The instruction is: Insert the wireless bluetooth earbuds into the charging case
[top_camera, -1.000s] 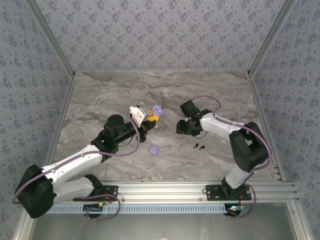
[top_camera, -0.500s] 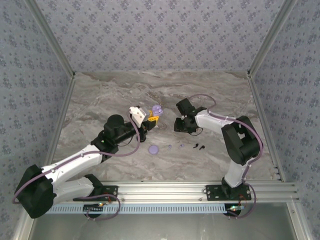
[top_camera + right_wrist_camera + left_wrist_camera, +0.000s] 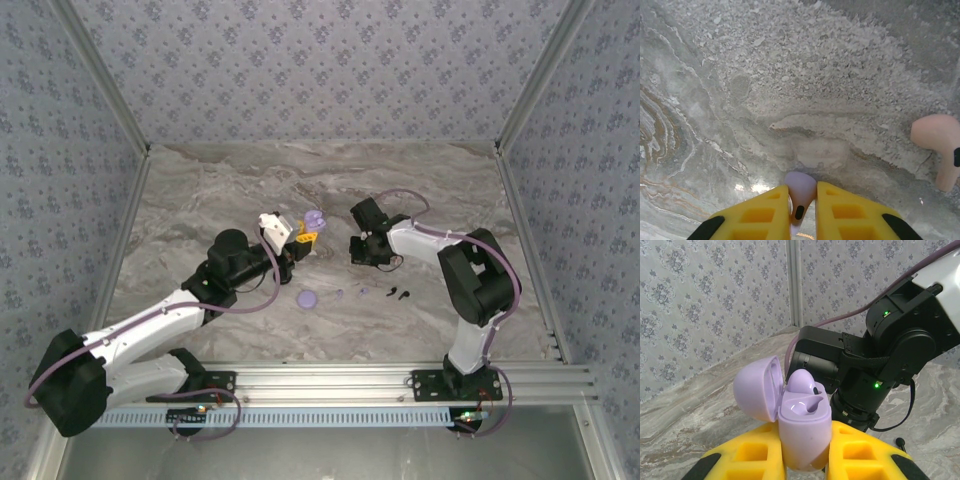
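Since the right gripper (image 3: 802,190) has the bud, what matters is where the charging case (image 3: 804,427) sits from it. It is off to that gripper's left and a touch farther from the bases, near but not touching, held up off the table (image 3: 200,200). Right arm is the nearer one to close that gap; left just presents.

Right gripper: clamped on a pale purple earbud (image 3: 800,181). Rounded head pokes out past the fingertips and the stem with a dark spot sits back between the pads, so its long axis runs roughly along the fingers. It's aimed down at the marble.

Left gripper (image 3: 308,237): clenched on the case body, lid hinged open to one side, mouth facing up. A seated bud (image 3: 801,382) looks to be in the far well; the near well looks empty.

My read: the bud has to swing left and re-aim at that empty well. The head leads in this grip, not the stem, so orientation could be the snag.

Loose on the table: a pinkish earbud (image 3: 939,150) right of the held one, plus black earbuds (image 3: 398,294) and a purple disc (image 3: 307,298) nearer the bases.
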{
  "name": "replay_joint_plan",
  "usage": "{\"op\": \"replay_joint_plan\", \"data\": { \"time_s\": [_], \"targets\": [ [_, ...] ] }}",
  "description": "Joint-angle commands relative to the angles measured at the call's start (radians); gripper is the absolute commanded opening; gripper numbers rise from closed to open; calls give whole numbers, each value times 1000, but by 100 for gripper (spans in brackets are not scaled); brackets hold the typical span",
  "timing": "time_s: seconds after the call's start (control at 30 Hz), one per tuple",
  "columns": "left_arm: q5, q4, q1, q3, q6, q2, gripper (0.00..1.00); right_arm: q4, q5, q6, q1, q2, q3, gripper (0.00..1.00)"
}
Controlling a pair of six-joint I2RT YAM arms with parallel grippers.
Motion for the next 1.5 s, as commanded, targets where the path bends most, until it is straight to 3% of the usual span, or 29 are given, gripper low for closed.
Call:
{"op": "replay_joint_plan", "data": {
  "time_s": [0.0, 0.13, 0.3, 0.57, 0.73, 1.07, 1.47],
  "targets": [
    [-12, -1, -4, 7, 6, -22, 0, -12, 21, -23, 4, -19, -13, 17],
    [-10, 0, -5, 5, 1, -21, 0, -5, 31, -51, 4, -81, -32, 16],
    [9, 41, -4, -5, -30, -7, 0, 49, 27, -92, 8, -265, -89, 15],
    [61, 137, -4, 29, -118, 96, 0, 259, -71, -135, 22, -645, -198, 15],
    [97, 168, -5, 63, -166, 160, 0, 390, -128, -141, 61, -778, -224, 15],
    [119, 170, -6, 81, -181, 195, 0, 455, -103, -232, 183, -772, -188, 15],
    [139, 178, -15, 83, -176, 198, 0, 465, -50, -259, 204, -706, -167, 15]
  ]
}}
